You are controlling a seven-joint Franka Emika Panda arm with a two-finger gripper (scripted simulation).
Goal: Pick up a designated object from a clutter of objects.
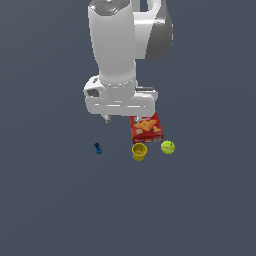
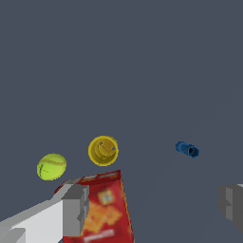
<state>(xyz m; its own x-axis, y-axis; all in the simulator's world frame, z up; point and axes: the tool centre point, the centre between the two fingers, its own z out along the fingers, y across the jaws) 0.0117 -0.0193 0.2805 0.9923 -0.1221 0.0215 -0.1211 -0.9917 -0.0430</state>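
The tiny dark-blue stubby cylinder (image 1: 98, 148) lies on its side on the grey floor, apart from the other objects, toward the exterior view's left. It also shows in the wrist view (image 2: 187, 149). My gripper (image 1: 119, 116) hangs above the floor, behind the blue item and partly in front of the red Cheez-It box (image 1: 146, 128). In the wrist view the gripper (image 2: 154, 209) has its fingers (image 2: 73, 209) wide apart, open and empty, holding nothing. The blue item lies beyond the fingers, not between them.
The red box (image 2: 102, 209) lies flat under the gripper's one finger. A small yellow cup (image 1: 139, 151) (image 2: 103, 150) stands just in front of the box. A yellow-green tennis ball (image 1: 168, 147) (image 2: 51, 166) rests beside the cup, toward the exterior view's right.
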